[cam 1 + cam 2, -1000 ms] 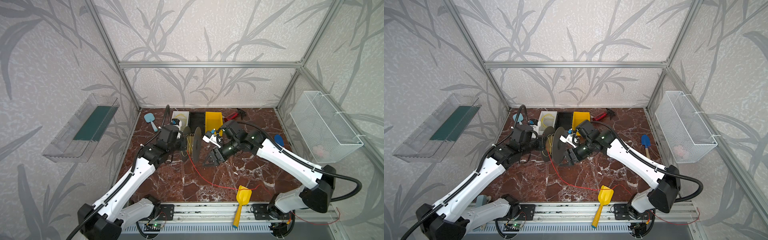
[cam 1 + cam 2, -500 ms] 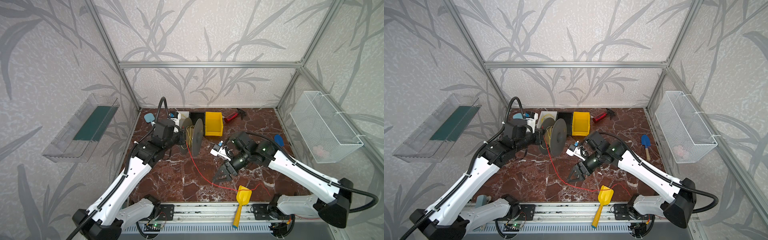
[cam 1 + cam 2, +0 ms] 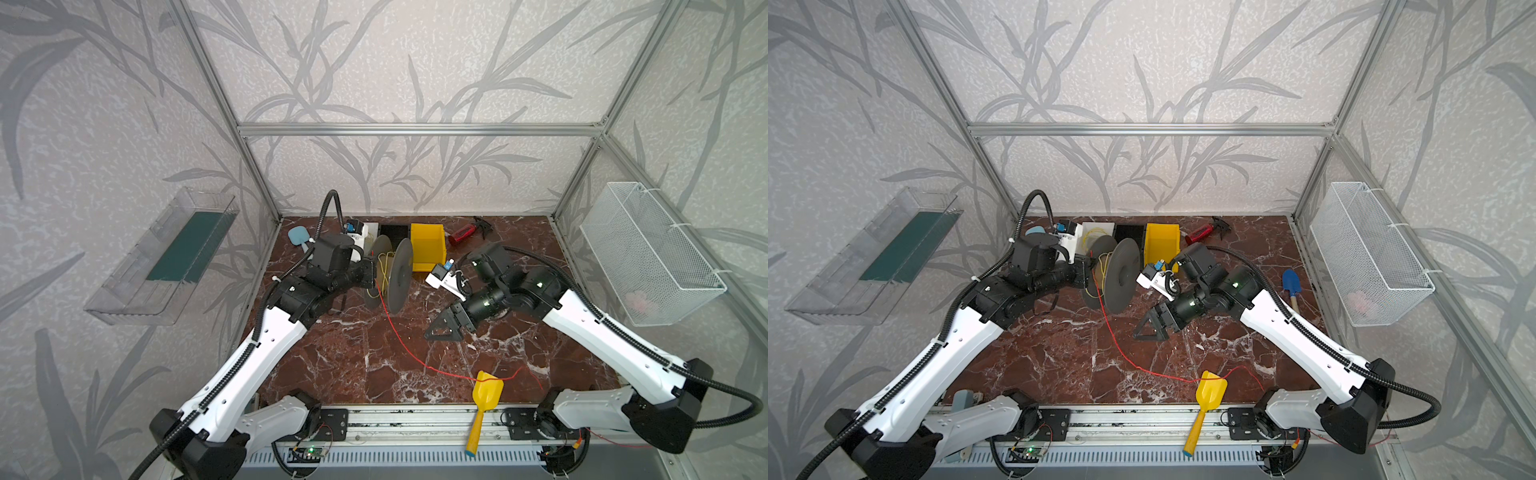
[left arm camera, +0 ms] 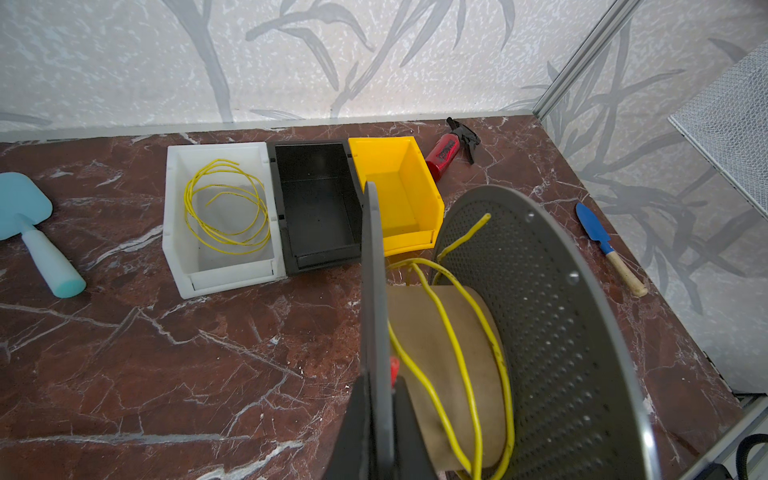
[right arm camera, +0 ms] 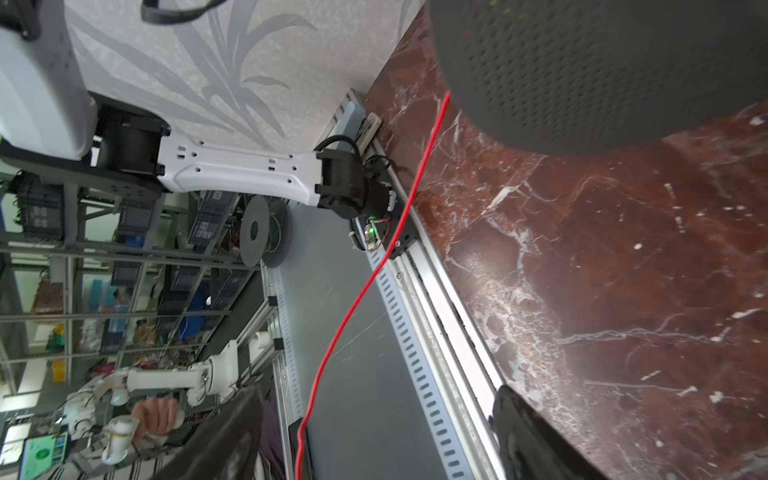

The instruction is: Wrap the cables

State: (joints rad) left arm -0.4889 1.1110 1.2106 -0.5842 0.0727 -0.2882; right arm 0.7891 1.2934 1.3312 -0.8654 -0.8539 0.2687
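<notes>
Along red cable: spool, yel scoop

red cable trailing slack, yellow cable looped

Bright, even diffuse light; soft shadows; white glare on the rail just beyond the right fingers; fingers themselves blurred; edges bowed.

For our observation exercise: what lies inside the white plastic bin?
The white plastic bin holds a loose coil of thin yellow cable, nothing else visible. In a top view the left arm covers most of the bin.
</notes>
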